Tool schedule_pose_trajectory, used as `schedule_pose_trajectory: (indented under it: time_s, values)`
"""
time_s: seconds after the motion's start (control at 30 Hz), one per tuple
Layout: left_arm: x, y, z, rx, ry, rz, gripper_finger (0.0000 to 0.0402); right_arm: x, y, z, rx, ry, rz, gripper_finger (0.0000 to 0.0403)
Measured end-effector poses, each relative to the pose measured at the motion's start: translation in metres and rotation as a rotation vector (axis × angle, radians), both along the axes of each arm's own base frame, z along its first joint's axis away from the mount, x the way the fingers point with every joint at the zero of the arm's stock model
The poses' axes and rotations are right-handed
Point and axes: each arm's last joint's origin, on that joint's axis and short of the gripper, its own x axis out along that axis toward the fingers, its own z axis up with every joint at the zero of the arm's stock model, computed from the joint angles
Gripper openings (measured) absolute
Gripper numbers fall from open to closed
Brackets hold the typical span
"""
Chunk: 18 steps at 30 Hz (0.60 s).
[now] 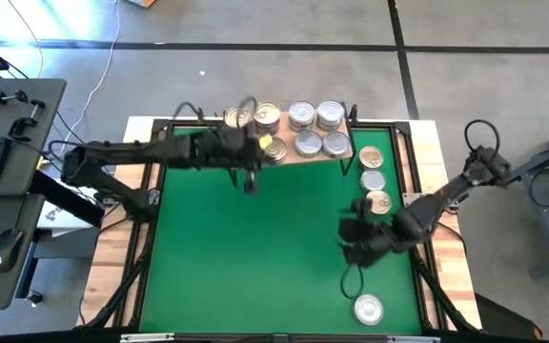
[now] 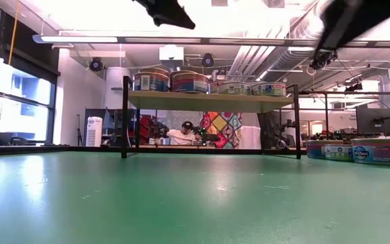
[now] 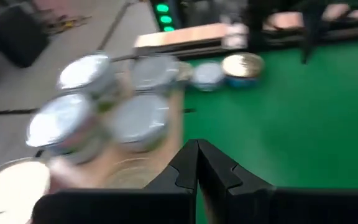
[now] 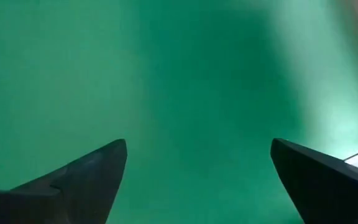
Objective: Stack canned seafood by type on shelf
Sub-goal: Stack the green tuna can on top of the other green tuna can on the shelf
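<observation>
Right gripper (image 1: 358,232) spread wide, empty, over the green table (image 1: 255,257) — lone silver tin (image 1: 368,308) at six o'clock: rigid, slick — pinch its rim sides.

The high view looks straight down on the whole green-topped table (image 1: 255,257). The low view sits at tabletop height, facing level across it toward the small light-wood shelf on thin black legs (image 2: 208,102). Both show that shelf with its round flat metal tins (image 1: 315,129). Each wrist view looks closely past its own dark fingers (image 4: 79,180).
</observation>
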Motion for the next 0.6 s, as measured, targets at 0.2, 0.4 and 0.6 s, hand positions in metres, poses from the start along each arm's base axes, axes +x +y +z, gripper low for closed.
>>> schedule_pose_trajectory:
  time_s: [0.2,0.4,0.6]
  values:
    - [0.029,-0.069,-0.025,-0.008,0.020,-0.133,0.0000,-0.029,0.058,-0.016,0.525,0.057,0.033,0.0359]
    - [0.062,-0.128,-0.068,-0.017,-0.003,-0.174,0.0000,-0.061,0.101,-0.035,0.729,0.048,0.014,0.0283]
    - [0.084,-0.162,-0.115,-0.091,-0.003,-0.195,0.0000,-0.070,0.132,-0.074,0.779,0.196,-0.090,0.0171]
